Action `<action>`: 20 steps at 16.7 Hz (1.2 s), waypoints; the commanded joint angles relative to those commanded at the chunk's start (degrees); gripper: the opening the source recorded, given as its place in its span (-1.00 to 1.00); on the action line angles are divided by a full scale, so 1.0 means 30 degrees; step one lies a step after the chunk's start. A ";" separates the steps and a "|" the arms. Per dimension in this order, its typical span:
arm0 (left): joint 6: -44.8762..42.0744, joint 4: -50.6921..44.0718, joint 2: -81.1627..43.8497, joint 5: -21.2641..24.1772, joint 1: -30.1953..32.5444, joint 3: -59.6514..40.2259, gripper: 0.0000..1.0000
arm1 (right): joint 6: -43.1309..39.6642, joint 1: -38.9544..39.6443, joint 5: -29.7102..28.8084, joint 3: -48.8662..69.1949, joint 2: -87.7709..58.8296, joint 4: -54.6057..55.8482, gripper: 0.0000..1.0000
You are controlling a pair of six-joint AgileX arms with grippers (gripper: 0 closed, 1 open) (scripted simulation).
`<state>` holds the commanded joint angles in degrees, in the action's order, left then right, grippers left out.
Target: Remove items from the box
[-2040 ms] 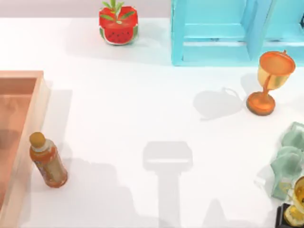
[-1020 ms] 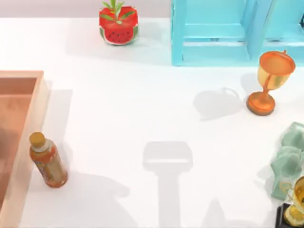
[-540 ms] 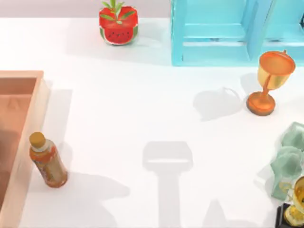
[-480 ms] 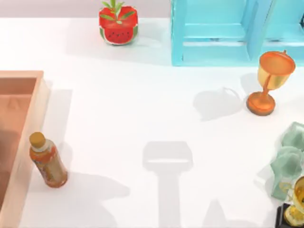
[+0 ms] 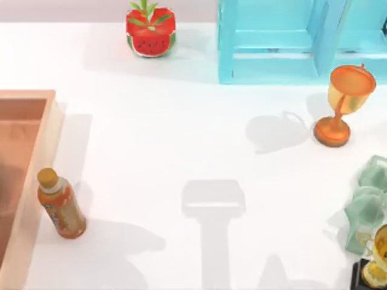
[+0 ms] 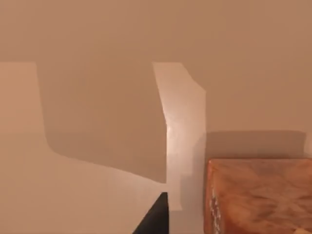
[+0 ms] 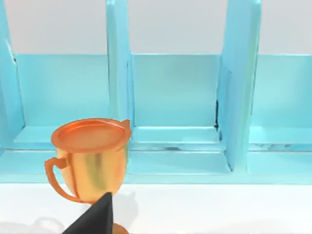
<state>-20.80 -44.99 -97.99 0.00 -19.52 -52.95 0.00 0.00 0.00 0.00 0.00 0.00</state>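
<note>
As seen from above, the salmon-orange box sits hard against the left edge of the bench, only its right-hand wall and a strip of floor in frame. An orange bottle stands on the bench just beside that wall, outside it, which reads as one item already out. A soft shadow lies on the box floor, so the work seems to be going on in there; how many items are left cannot be told. The middle of the bench is broad and bare, good room to set things down. Clutter keeps to the rims: a watermelon-patterned pot and a turquoise crate along the far edge, an orange goblet to the right, and pale green cloth with a gold trophy in the near right corner.

From the left wrist, the camera looks at the plain box floor with a tan-orange block close by, a dark tip of the left tool just beside it; whether that tool is parted or closed cannot be told.

From the right wrist, the goblet stands before the crate, well apart from the box. A dark tip of the right tool shows; its opening cannot be judged.
</note>
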 joint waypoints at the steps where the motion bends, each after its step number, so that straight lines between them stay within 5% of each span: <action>1: 0.0000 0.0000 0.0000 0.0000 0.0000 0.0000 -0.21 | 0.0000 0.0000 0.0000 0.0000 0.0000 0.0000 1.00; 6: 0.0000 0.0000 0.0000 0.0000 0.0000 0.0000 -0.96 | 0.0000 0.0000 0.0000 0.0000 0.0000 0.0000 1.00; 20: 0.0396 -0.2074 0.0918 -0.0048 0.0910 -0.2121 -1.00 | 0.0000 0.0000 0.0000 0.0000 0.0000 0.0000 1.00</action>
<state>-19.61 -51.21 -95.24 -0.14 -16.78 -59.32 0.00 0.00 0.00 0.00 0.00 0.00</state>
